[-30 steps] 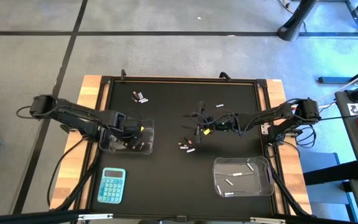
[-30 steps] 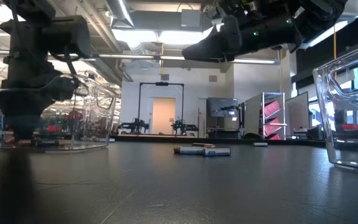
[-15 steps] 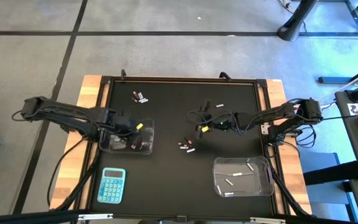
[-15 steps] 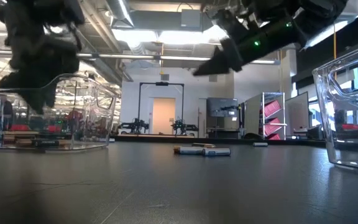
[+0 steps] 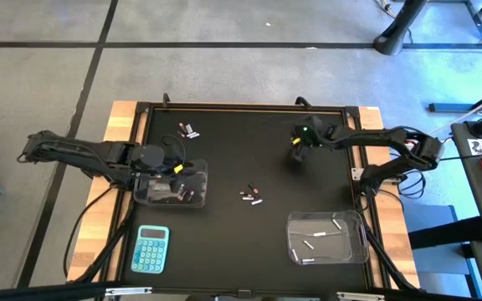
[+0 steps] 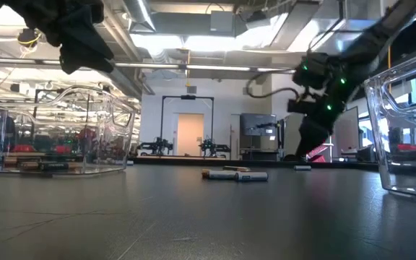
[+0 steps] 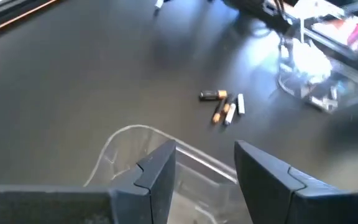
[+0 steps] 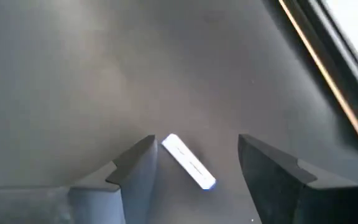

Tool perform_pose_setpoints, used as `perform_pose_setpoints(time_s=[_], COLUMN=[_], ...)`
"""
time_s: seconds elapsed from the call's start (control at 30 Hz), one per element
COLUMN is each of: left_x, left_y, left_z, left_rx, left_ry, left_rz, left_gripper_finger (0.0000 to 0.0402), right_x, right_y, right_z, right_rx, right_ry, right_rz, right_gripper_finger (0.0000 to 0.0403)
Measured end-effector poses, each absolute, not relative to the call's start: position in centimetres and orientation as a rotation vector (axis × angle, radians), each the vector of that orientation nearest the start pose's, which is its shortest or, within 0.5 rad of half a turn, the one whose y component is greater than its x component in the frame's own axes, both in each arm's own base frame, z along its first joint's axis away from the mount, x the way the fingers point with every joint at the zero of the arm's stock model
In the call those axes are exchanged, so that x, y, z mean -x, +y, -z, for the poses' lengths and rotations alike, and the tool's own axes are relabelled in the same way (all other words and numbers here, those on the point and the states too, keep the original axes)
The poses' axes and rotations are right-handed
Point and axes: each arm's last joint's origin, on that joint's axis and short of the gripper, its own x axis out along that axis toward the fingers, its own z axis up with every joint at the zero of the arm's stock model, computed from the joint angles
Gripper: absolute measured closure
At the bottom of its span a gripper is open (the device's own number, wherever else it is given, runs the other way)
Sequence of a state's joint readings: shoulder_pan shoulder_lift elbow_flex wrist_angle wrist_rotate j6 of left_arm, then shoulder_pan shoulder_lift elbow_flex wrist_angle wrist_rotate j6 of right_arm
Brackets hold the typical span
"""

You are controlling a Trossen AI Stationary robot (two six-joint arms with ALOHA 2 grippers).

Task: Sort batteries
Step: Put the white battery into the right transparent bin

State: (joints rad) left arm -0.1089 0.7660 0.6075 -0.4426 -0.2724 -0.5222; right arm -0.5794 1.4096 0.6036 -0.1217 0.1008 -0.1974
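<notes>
Table (image 5: 241, 242): a big table with a black top and wooden edges. Both arms reach over it, one from each side.

Left arm (image 5: 74, 152): it comes in from the left side of the table.

Right arm (image 5: 375, 138): it comes in from the right side and reaches toward the back of the table.

Right tub (image 5: 326, 237): a clear plastic tub near the front right of the table. A few white batteries (image 5: 325, 235) lie inside it.

Left tub (image 5: 171, 187): a clear plastic tub on the left part of the table. Dark batteries (image 5: 189, 196) lie inside it.

Calculator (image 5: 151, 249): blue, flat on the table, in front of the left tub.

Left claw (image 7: 201, 174): it hangs over the back edge of the left tub. Its two fingers are apart and nothing is between them.

Right claw (image 8: 194, 165): it is low over the table near the back right. Its fingers are spread wide, one on each side of a white battery (image 8: 189, 161). That battery lies flat on the table, close beside one finger, and is not gripped.

Middle batteries (image 5: 252, 196): a small bunch lies on the table between the two tubs, close together.

Back batteries (image 5: 189, 130): a few more lie near the back left of the table, well apart from the others.
</notes>
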Motion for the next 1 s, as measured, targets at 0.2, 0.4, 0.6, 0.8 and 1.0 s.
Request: perform_pose_setpoints(time_s=[0.2, 0.4, 0.6, 0.8, 1.0], left_x=[-16.2, -16.2, -16.2, -16.5, -17.6], left_y=[-1.4, -1.3, -1.3, -1.3, -1.3], left_z=[-24.8, -24.5, -24.5, -24.9, -25.8], left_rx=[0.378, 0.373, 0.371, 0.346, 0.228], left_ry=[0.537, 0.533, 0.531, 0.485, 0.370], left_rz=[-0.285, -0.301, -0.308, -0.313, -0.284], left_gripper_finger=[0.0247, 0.0247, 0.0247, 0.0247, 0.0247], right_x=[-18.1, -17.2, -17.4, -19.4, -23.4], right_y=[-15.0, -15.2, -14.9, -13.1, -9.4], right_z=[-13.0, -11.5, -10.5, -11.0, -13.0], right_rx=[-0.122, -0.119, -0.188, -0.184, -0.092], right_ry=[0.892, 0.897, 0.886, 0.801, 0.535], right_rz=[0.489, 0.466, 0.357, 0.280, 0.100], right_gripper_finger=[0.0176, 0.0214, 0.0308, 0.0382, 0.0386])
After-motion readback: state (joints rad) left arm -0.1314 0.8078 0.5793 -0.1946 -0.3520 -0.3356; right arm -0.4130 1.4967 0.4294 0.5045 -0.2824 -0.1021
